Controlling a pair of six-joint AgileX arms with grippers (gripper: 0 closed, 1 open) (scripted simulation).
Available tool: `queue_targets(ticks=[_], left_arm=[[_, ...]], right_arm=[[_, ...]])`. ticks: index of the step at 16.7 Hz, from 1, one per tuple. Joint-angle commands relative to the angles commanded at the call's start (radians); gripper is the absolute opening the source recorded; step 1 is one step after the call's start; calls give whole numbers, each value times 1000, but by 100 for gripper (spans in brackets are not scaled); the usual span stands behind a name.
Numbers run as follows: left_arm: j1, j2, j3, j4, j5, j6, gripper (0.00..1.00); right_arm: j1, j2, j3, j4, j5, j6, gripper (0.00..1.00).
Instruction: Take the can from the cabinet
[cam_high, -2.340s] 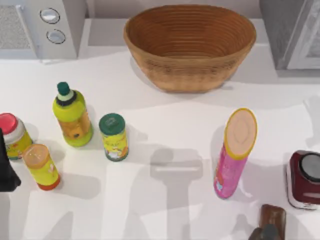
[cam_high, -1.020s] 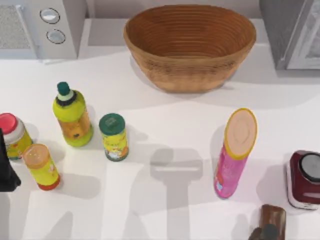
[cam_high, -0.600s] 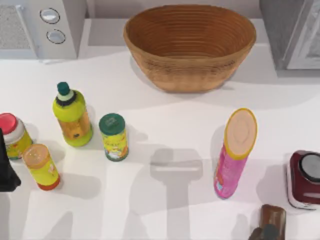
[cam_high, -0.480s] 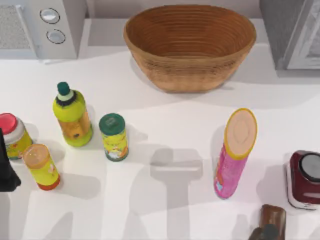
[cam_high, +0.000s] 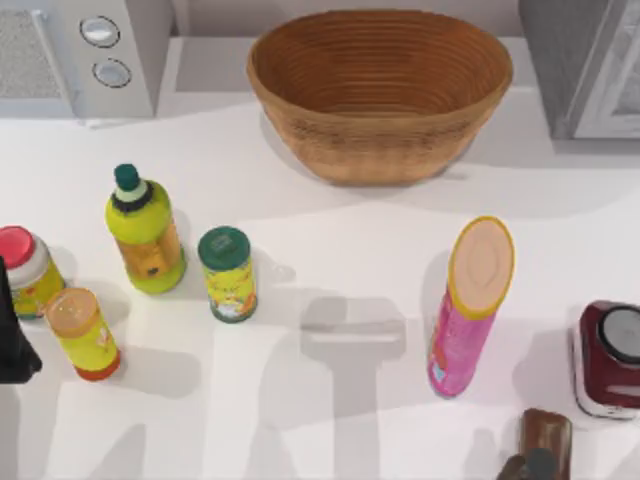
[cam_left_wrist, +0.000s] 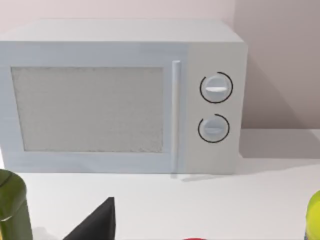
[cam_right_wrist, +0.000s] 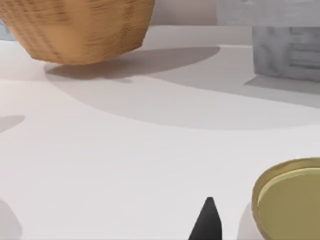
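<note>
- Nothing has moved since the earlier pictures: both arms and every item on the table stand as they did.
- The left gripper (cam_high: 12, 345) sits at the table's left edge, just beside the orange-lidded yellow container (cam_high: 82, 333) and the red-lidded jar (cam_high: 25, 270). I cannot tell whether it is released or clenched.
- The right gripper (cam_high: 530, 466) is at the near edge on the right, next to a brown object (cam_high: 546, 432). Its state cannot be told either.
- The left wrist view faces the microwave (cam_left_wrist: 125, 100), showing its door, handle and two dials, while the top view gives no more than its corner. It also shows part of a dark green bottle (cam_left_wrist: 10, 205).
- The right wrist view looks low across the table to the wicker basket (cam_right_wrist: 75, 30) and the grey cabinet (cam_right_wrist: 285, 45), with a yellow-rimmed round lid (cam_right_wrist: 292, 200) close by.
- The cabinet stands at the far right corner and its inside is hidden. The cans in sight stand on the table: a green-lidded can (cam_high: 228, 272) left of centre and a tall pink tube can (cam_high: 468, 305) right of centre.
- Open white table (cam_high: 340, 230) lies between these two cans and before the basket.
- A yellow-green bottle (cam_high: 145, 235) stands just beside the green-lidded can.
- A maroon object (cam_high: 608, 358) sits at the right edge, between the right gripper and the cabinet.
</note>
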Motion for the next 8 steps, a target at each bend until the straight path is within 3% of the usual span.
queue_targets(ticks=[8], left_arm=[[0,0,0,0,0,0,100]], right_arm=[[0,0,0,0,0,0,90]])
